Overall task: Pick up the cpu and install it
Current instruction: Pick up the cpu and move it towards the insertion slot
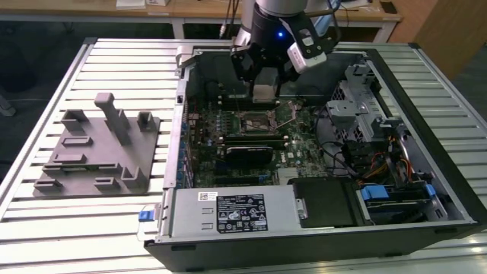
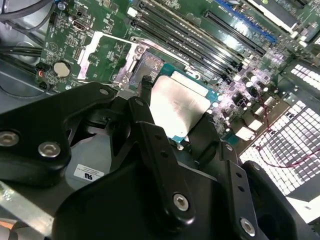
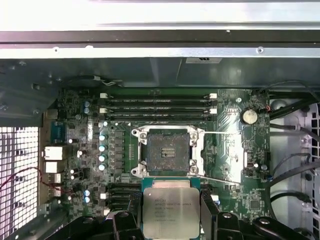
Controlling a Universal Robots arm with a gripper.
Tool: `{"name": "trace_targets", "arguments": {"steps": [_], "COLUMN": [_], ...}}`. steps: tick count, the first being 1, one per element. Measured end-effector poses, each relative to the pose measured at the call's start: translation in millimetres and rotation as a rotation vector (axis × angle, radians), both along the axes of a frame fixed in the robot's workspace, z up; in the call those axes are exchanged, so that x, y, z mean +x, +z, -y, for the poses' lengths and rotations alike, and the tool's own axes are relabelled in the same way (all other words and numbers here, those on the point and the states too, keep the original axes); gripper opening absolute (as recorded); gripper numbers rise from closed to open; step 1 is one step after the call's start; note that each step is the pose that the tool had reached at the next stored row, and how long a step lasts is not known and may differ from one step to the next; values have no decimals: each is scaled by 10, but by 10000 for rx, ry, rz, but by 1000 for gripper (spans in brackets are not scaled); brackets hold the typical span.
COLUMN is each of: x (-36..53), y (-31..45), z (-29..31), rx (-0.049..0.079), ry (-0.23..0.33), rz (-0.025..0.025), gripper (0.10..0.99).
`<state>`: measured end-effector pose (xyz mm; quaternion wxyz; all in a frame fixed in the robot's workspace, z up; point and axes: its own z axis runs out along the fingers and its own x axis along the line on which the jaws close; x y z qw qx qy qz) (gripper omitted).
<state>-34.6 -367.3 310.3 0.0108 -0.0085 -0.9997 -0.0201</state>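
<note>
Tool pinching the cpu by two opposite edges, silver top up, held level above the motherboard. Just past the chip's pale edge sits the open socket, bare, its metal plate swung aside. Farther on run the memory slots, then the wall of the case. In the exterior view the arm drops straight down into the open case, with the grey fixture block well apart on the desk.
</note>
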Motion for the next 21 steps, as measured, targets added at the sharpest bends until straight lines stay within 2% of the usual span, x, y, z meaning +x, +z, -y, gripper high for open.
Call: {"name": "trace_targets", "arguments": {"steps": [6, 11, 13, 17, 21], "x": [42, 59, 59, 60, 59], "y": [-72, -151, -181, -227, -292], "z": [-53, -69, -73, -78, -79], "rx": [1, 0, -1, -2, -2], "ry": [-1, 204, 376, 771, 890], "rz": [-12, -8, 19, 105, 155], "gripper": [545, 545, 545, 545, 545]}}
